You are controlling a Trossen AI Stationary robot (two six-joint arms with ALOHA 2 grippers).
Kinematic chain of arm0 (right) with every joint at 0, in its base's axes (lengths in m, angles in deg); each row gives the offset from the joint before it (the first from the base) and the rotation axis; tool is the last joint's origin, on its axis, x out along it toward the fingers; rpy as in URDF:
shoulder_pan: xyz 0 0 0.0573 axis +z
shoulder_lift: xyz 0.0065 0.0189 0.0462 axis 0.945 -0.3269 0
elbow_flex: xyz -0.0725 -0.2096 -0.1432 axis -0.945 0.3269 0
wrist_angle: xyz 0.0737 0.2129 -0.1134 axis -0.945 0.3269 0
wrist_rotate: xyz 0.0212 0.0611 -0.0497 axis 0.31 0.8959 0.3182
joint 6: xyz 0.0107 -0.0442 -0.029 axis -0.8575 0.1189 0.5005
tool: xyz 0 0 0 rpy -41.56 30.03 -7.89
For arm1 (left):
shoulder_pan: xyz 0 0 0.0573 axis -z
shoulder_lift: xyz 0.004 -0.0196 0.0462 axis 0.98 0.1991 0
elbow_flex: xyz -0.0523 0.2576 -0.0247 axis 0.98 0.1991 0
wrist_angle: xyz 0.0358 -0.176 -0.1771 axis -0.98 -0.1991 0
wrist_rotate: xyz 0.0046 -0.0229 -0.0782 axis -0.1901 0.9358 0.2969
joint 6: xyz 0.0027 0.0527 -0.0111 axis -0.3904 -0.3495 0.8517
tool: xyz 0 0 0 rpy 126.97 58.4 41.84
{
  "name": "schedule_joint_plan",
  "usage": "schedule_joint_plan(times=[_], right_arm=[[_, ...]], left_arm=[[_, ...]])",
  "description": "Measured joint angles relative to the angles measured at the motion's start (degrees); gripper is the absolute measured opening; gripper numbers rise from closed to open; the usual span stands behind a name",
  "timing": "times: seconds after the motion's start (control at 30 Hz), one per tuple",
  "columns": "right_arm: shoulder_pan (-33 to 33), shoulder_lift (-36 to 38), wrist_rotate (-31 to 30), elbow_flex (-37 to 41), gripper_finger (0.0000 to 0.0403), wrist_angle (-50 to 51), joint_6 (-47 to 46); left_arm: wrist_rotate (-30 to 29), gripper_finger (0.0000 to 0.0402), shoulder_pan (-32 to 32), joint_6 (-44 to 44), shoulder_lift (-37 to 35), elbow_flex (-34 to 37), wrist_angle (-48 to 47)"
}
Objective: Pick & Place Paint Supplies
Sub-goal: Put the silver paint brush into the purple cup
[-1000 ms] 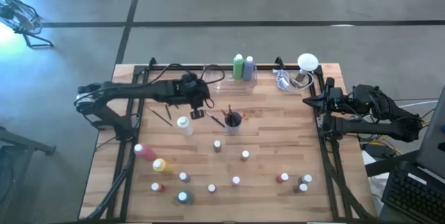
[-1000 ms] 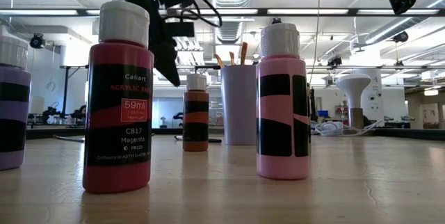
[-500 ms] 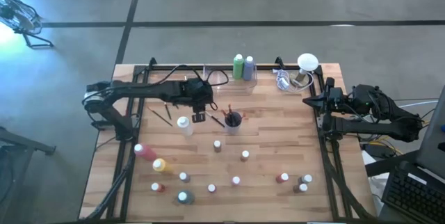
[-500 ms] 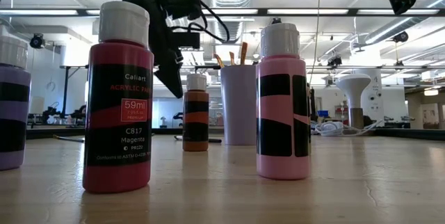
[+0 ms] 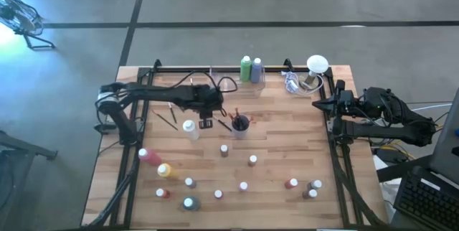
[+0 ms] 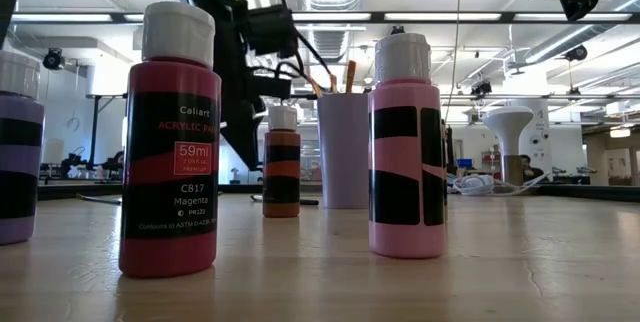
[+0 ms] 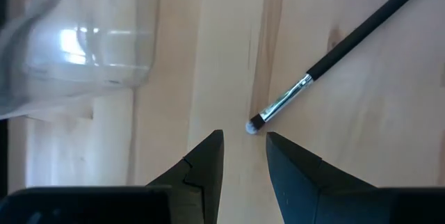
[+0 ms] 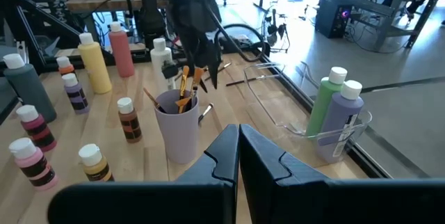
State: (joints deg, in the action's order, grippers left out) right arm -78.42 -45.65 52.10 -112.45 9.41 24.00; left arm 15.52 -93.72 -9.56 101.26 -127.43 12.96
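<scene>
A thin dark-handled paintbrush (image 7: 334, 57) lies flat on the wood, just left of the lavender cup (image 5: 240, 124) that holds more brushes. My left gripper (image 7: 243, 140) hangs open, slanting down over the brush's bristle end (image 7: 254, 125), which lies just ahead of the gap between the fingers; nothing is between them. The same gripper (image 5: 208, 121) stands right of a tall white bottle (image 5: 190, 128). Two more brushes (image 5: 168, 117) lie farther left. Several small paint bottles (image 5: 244, 186) stand on the near half. My right gripper (image 8: 238, 144) waits shut at the right edge.
A clear tray (image 5: 237, 82) at the far edge holds a green bottle (image 5: 246, 68) and a purple one (image 5: 257, 70). A white lamp-like object with cables (image 5: 315, 66) sits at the far right. Pink (image 5: 149, 156) and yellow (image 5: 165, 170) bottles lie near the left edge.
My left gripper has gone down and toward the table's right edge, nearing the brush beside the cup, and has tipped steeper. Its fingers keep the same gap.
</scene>
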Motion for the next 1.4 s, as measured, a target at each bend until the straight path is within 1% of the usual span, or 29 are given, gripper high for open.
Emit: schedule_joint_plan(times=[0.3, 0.6, 0.97, 1.3, 1.4], right_arm=[[0.0, 0.0, 0.0, 0.0, 0.0008, 0.0, 0.0], [0.0, 0.0, 0.0, 0.0, 0.0008, 0.0, 0.0], [0.0, 0.0, 0.0, 0.0, 0.0008, 0.0, 0.0], [0.0, 0.0, 0.0, 0.0, 0.0008, 0.0, 0.0], [0.0, 0.0, 0.0, 0.0, 0.0008, 0.0, 0.0]], left_arm=[[1.3, 0.0115, -0.1, 0.0, 4.1, -0.2, 1.1], [1.3, 0.0115, -0.5, 0.4, 6.9, 0.0, 1.9], [0.8, 0.0114, -1.7, 0.9, 7.3, 0.3, 3.8], [1.3, 0.0086, -2.1, -0.2, 7.2, 1.3, 4.1], [0.9, 0.0083, -2.0, -2.6, 7.2, 1.3, 3.9]])
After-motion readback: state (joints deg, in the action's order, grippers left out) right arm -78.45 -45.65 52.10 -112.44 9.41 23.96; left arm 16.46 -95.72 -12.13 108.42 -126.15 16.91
